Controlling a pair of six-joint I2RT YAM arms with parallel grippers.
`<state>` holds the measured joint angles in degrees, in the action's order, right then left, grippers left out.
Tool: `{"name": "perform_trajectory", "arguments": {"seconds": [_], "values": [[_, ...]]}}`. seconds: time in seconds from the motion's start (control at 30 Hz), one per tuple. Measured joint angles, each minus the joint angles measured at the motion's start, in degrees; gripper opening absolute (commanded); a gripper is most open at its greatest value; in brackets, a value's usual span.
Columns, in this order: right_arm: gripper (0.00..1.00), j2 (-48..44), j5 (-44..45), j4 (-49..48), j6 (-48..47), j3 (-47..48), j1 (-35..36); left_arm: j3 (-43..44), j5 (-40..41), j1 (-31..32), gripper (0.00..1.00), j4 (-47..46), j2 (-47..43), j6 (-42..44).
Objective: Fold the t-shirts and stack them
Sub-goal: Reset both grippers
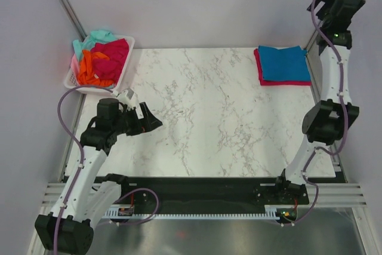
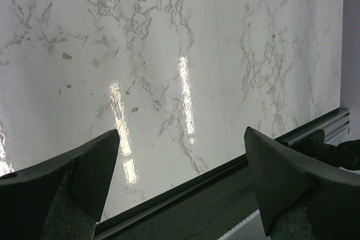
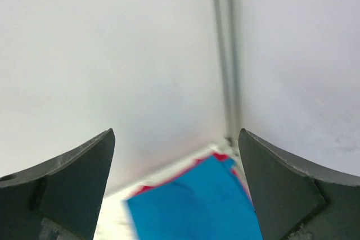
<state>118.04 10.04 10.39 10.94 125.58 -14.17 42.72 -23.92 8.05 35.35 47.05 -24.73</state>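
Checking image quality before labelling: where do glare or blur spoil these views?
Left wrist: bright streaks of glare on the marble table. Right wrist: the blue t-shirt is blurred. Top external: evenly lit and sharp.

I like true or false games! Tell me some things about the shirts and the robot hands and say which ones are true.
1. The blue t-shirt lies folded on top of the red t-shirt. True.
2. The basket has nothing in it. False: it holds crumpled shirts, among them an orange t-shirt and a magenta t-shirt.
3. The left gripper is holding a shirt. False: it is open and empty over the bare table.
4. The right gripper is open and holds nothing. True.
5. The folded stack sits in the middle of the table. False: it is at the far right corner.
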Motion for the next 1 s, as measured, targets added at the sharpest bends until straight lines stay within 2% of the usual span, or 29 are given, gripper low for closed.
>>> {"name": "perform_trajectory", "arguments": {"seconds": [0.2, 0.27, 0.33, 0.47, 0.63, 1.0], "values": [[0.98, -29.1, -11.0, -6.8, 12.4, -25.6, 1.8, 0.0, -0.3, -0.4, 1.0, -0.4, -0.3, 0.0], [0.98, -37.1, -12.4, -7.0, 15.0, -35.8, 6.2, 0.0, -0.4, -0.6, 1.0, -0.5, -0.5, 0.0], [0.98, -42.6, -12.7, -7.5, 16.5, -45.5, 13.6, 0.0, -0.5, -0.6, 1.0, -0.6, -0.7, 0.0], [0.98, -48.5, -12.1, -5.7, 20.4, -65.4, 30.5, -0.1, -0.7, -0.6, 1.0, -0.8, -1.0, 0.0], [0.98, -55.8, -7.7, -4.0, 25.1, -86.3, 44.3, -0.7, -1.2, -0.6, 0.99, -1.2, -1.2, 0.0], [0.98, -66.6, -1.6, -8.7, 33.2, -104.9, 56.5, -1.0, 0.0, -0.6, 1.0, -1.2, -1.7, 0.0]]}}
